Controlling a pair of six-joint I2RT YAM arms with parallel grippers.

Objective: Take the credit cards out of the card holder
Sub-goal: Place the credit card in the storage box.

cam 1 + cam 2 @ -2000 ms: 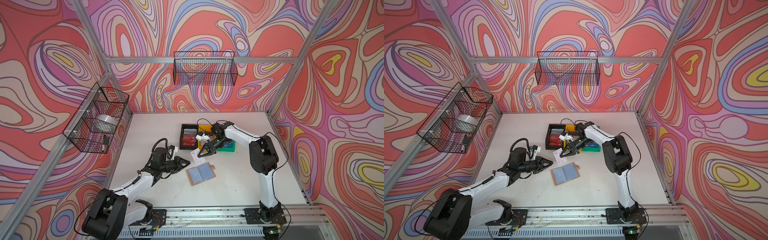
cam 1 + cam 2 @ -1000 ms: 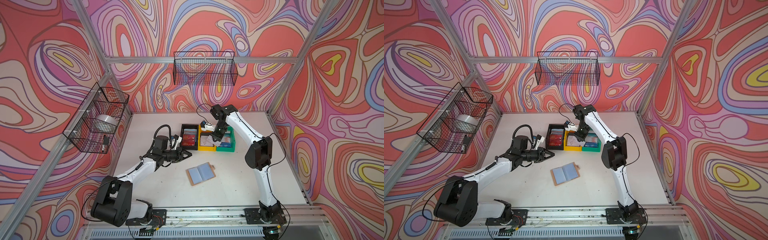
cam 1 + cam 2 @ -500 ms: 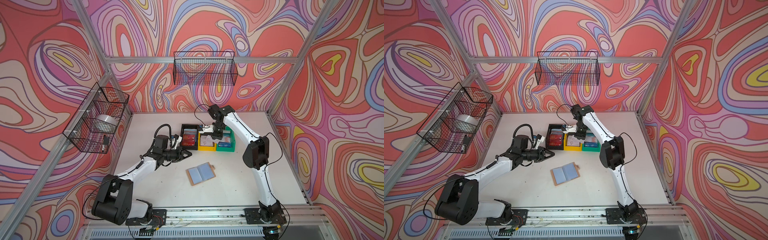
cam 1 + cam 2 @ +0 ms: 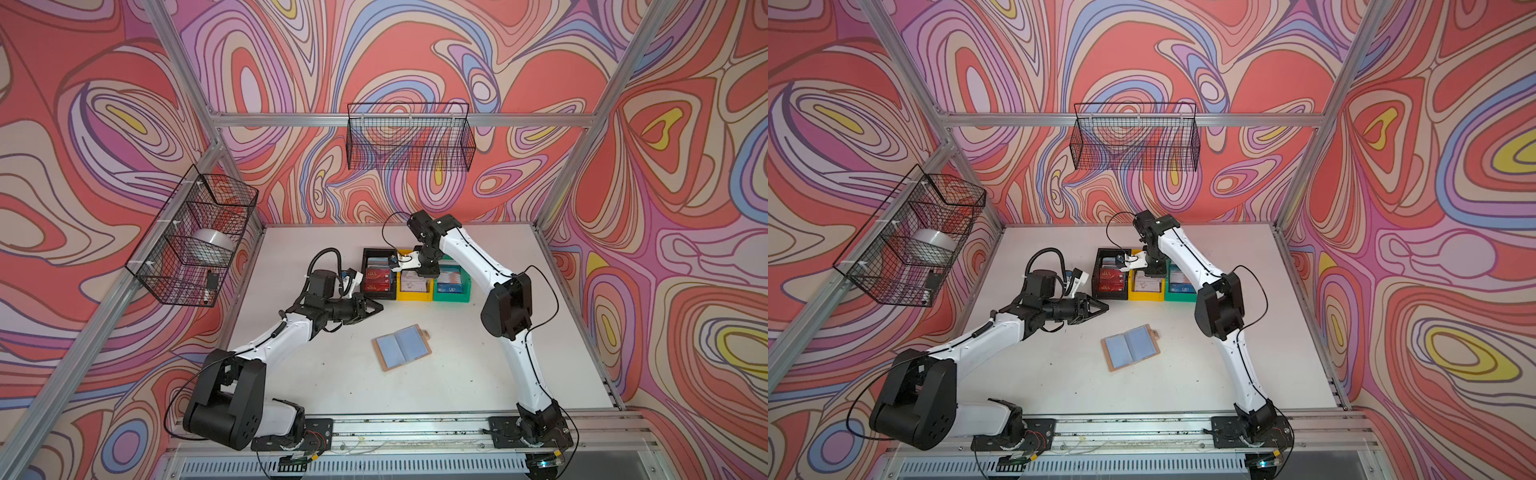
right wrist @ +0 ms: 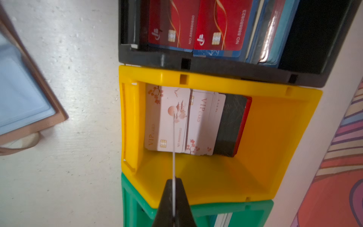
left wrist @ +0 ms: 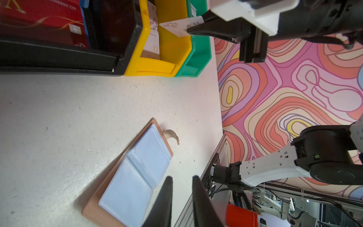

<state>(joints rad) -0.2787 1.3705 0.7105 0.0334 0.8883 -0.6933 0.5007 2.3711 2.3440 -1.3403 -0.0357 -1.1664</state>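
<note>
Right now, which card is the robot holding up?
On the white table stand a black bin, a yellow bin and a green bin. Above the yellow one, in the middle, the right gripper is shut on one card. It alone hangs in the air, pale with pink blossoms; the other cards lie in the bins.

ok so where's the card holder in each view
top view: card holder open flat on the table, in front of the yellow bin.
top view: same place.
left wrist: open, blue sleeves up, across bare table from the yellow bin.
right wrist: partly cut off by the picture's edge.
shared landmark: yellow bin, in all four.
</note>
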